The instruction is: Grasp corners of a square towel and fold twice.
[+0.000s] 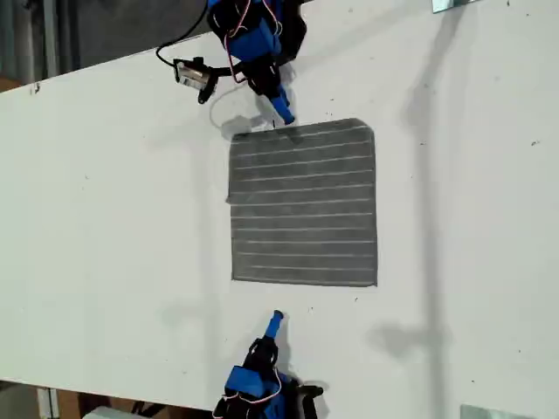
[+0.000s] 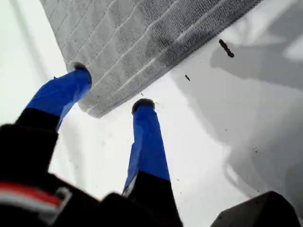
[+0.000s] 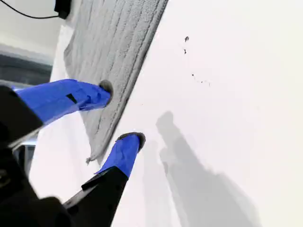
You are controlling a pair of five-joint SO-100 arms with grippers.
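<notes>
Towel (image 1: 303,202) lay flat in middle of table (image 1: 105,227). My first gripper (image 2: 111,90) was open, straddling one corner (image 2: 94,111). My second gripper (image 3: 120,113) was open at another corner (image 3: 94,153). Neither had cloth pinched yet.

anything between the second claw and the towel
No, only bare white table separates my second claw from the towel, clearest in the exterior view.
</notes>
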